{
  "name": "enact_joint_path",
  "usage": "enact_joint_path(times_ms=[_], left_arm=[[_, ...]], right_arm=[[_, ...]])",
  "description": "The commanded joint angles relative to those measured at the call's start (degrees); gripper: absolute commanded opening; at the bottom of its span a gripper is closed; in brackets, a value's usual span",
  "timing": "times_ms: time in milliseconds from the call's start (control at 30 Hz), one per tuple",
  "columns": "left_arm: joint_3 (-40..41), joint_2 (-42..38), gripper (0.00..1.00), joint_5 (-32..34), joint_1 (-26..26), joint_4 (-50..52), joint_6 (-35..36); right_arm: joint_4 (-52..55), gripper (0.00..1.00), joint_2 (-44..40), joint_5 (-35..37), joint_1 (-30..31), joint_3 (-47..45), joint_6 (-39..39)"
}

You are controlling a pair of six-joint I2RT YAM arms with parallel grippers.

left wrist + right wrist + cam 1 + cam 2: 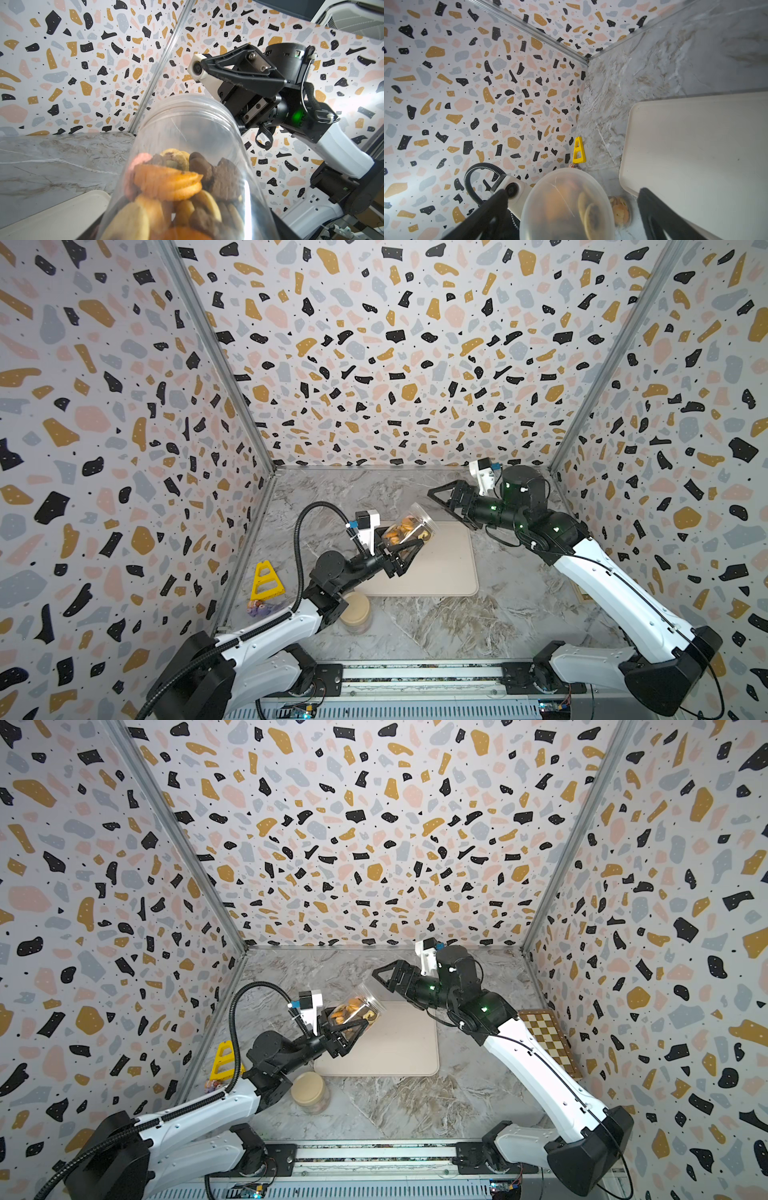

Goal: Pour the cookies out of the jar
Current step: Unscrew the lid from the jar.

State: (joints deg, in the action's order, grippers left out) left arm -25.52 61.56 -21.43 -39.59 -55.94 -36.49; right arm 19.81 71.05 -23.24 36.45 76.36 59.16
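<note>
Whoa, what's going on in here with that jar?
The left gripper is clamped on a clear jar and holds it tilted above a beige tray. The cookies are inside the jar; none lie on the tray. The right gripper hangs open near the jar's far end, not touching it.

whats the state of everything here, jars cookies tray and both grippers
clear jar: tilted, held over the tray
cookies: inside the clear jar, none on the tray
tray: lying flat, bare
second jar: upright, beige lid on
left gripper: shut on the clear jar
right gripper: open, holding nothing
</note>
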Motion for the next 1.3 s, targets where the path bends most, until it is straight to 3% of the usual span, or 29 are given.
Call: enact_joint_path(times_ms=[0,233,900,1133,1267], left_arm=[[-1.0,-1.6,0.0,1.1,0.0,-2.7,3.8],[-1.1,-1.7,0.0,1.1,0.1,-2.9,3.6],[-1.1,-0.1,0.0,0.6,0.0,-4.8,2.7],[-0.9,-0.1,0.0,1.5,0.0,-6.9,0.1],[-0.9,-0.2,0.0,1.7,0.0,-9.8,-3.6]], right_arm=[[2.8,0.99,-0.4,0.7,2.3,2.1,4.9],[10.7,1.0,3.7,4.5,5.1,7.0,7.3],[3.5,0.94,1.7,3.7,6.4,0.3,11.1],[-4.6,0.93,-2.0,3.9,6.5,-5.6,11.0],[-12.4,0.93,-4.9,5.2,6.5,-9.3,6.6]])
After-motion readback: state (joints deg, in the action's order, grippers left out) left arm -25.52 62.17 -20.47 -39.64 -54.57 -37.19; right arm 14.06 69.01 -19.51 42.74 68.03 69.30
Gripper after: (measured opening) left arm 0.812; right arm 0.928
